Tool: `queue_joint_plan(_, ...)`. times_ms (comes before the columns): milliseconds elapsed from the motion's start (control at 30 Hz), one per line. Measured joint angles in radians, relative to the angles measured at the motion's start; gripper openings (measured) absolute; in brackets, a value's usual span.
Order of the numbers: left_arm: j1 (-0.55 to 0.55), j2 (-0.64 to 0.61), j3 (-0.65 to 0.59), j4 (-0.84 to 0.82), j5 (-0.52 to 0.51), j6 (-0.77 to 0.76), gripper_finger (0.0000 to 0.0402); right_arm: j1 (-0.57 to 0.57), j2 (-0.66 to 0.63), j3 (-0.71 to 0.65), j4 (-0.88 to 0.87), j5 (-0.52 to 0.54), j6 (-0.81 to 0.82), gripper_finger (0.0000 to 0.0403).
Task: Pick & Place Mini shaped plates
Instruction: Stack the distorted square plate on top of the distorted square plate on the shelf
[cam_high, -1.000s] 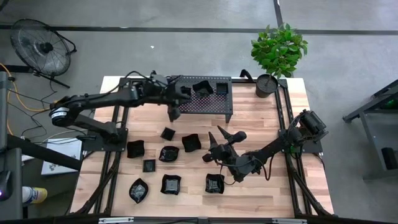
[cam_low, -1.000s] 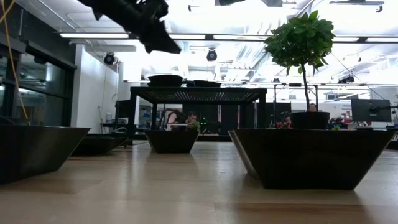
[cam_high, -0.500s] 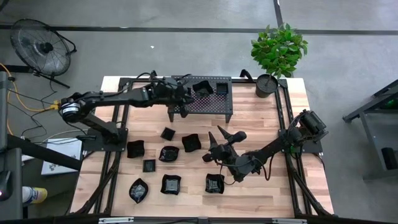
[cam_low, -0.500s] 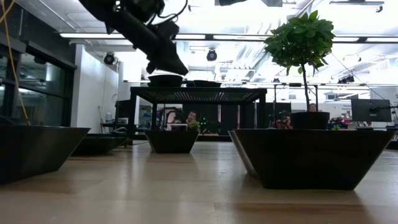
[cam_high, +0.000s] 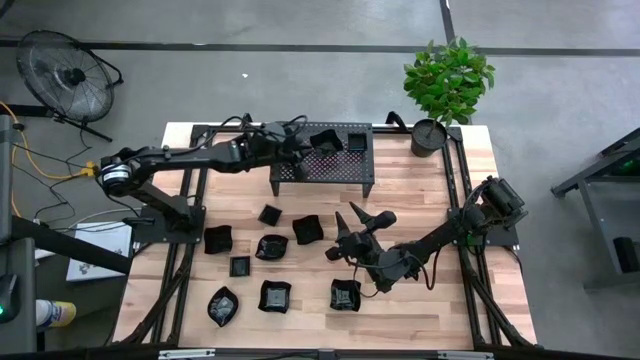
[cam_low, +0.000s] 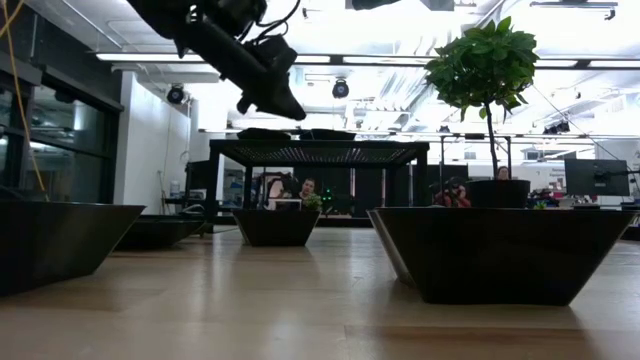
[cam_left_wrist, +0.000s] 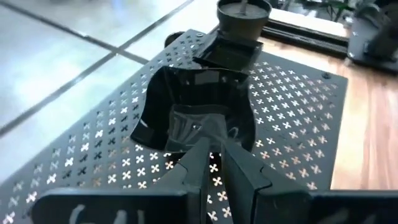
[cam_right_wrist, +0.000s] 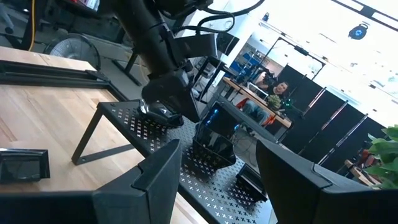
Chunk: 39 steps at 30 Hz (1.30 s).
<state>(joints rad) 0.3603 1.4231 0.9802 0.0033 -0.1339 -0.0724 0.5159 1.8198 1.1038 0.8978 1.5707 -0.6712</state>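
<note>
Atop the rack: the black perforated metal rack (cam_high: 325, 165) at the far side of the pale wooden counter (cam_high: 410, 210) carries three glossy black mini shaped plates: a wavy-edged one (cam_left_wrist: 198, 109), a curved dark one under the left tool (cam_low: 262, 133) and a small square one (cam_high: 355, 143).
Counter plates: eight more black dishes lie in front of the rack, among them a square one (cam_high: 275, 296).
Left tool (cam_left_wrist: 214, 163): over the rack, fingers nearly together, tips at the wavy plate's near edge; whether they pinch it I cannot tell.
Right tool (cam_high: 348, 222): above the counter plates, fingers spread wide, holding nothing.
Pot: one round black plant pot (cam_high: 428, 137) holding a green leafy plant (cam_high: 449, 78).
</note>
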Motion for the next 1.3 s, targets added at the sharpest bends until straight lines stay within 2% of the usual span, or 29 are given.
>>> queue_joint_plan(267,-0.014,-0.077,0.000,-0.044,0.082,0.137,0.0040,0.002,0.000,0.000,0.000,0.000,0.002,0.0204)
queue_joint_plan(500,-0.060,-0.149,0.001,-0.308,0.107,0.197,0.0040,0.002,0.000,0.000,0.001,0.000,0.013,0.0204)
queue_joint_plan(667,-0.143,-0.166,0.001,-0.450,0.119,0.226,0.0040,0.002,-0.002,0.000,0.004,0.000,-0.004,0.0204)
queue_joint_plan(833,-0.253,-0.149,0.001,-0.481,0.074,0.238,0.0040,0.002,-0.034,0.000,0.005,0.000,-0.033,0.0204)
queue_joint_plan(1200,-0.423,-0.104,-0.001,-0.506,0.070,0.279,0.0040,0.009,-0.093,0.000,0.000,0.000,-0.115,0.0204)
queue_joint_plan(1300,-0.461,-0.066,0.002,-0.468,0.064,0.281,0.0040,0.009,-0.094,-0.003,0.000,-0.001,-0.121,0.0204)
